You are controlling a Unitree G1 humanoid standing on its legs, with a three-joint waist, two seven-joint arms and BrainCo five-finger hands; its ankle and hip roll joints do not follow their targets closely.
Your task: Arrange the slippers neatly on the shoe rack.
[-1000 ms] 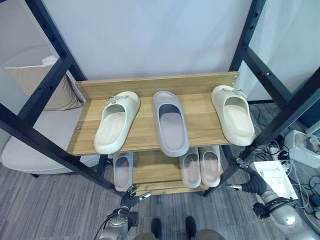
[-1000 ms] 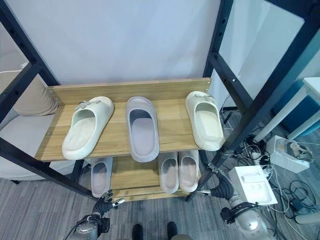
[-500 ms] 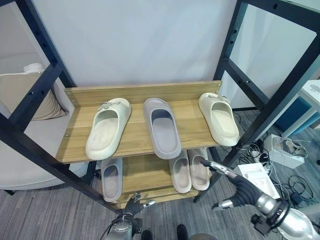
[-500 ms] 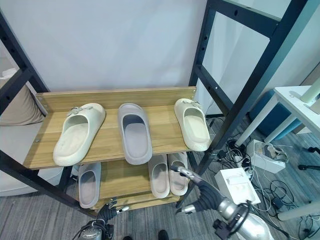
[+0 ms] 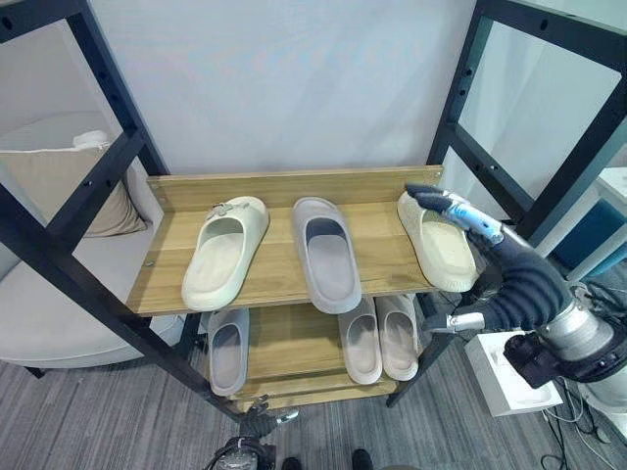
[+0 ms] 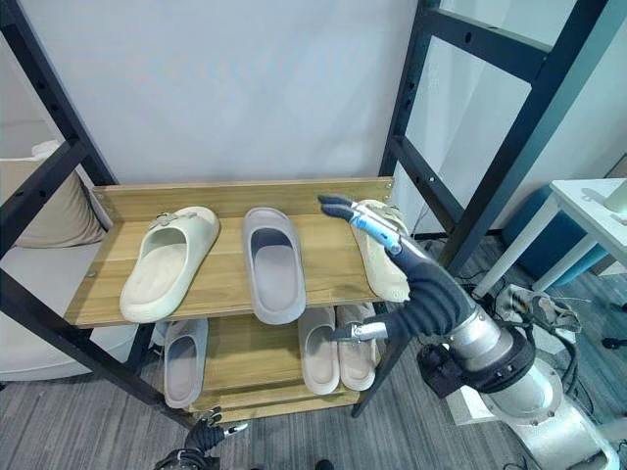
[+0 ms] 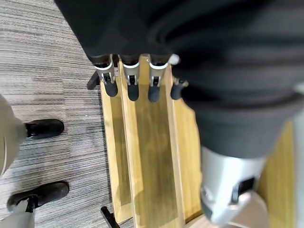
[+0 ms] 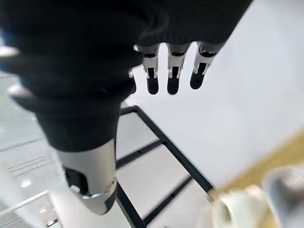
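Observation:
A wooden shoe rack's top shelf (image 5: 279,284) carries a cream slipper (image 5: 223,251) on the left, a grey slipper (image 5: 326,250) in the middle and a second cream slipper (image 5: 436,240) at the right end. The lower shelf (image 5: 294,348) holds one grey slipper (image 5: 227,348) on the left and a pale pair (image 5: 361,340) on the right. My right hand (image 5: 519,279) is raised and open, its straight fingers (image 6: 353,217) reaching over the right cream slipper's toe end. Whether they touch it, I cannot tell. My left hand (image 5: 257,423) hangs open, low in front of the rack's base (image 7: 147,156).
Black metal frame bars (image 5: 98,284) slant across the rack's left side, and black posts (image 5: 460,117) stand at its right. A beige cushioned seat (image 5: 59,186) sits to the left. A white box (image 5: 505,382) and cables lie on the floor at the right.
My right hand has risen from floor height beside the rack to the right cream slipper on the top shelf. The camera has shifted. The left hand has stayed low.

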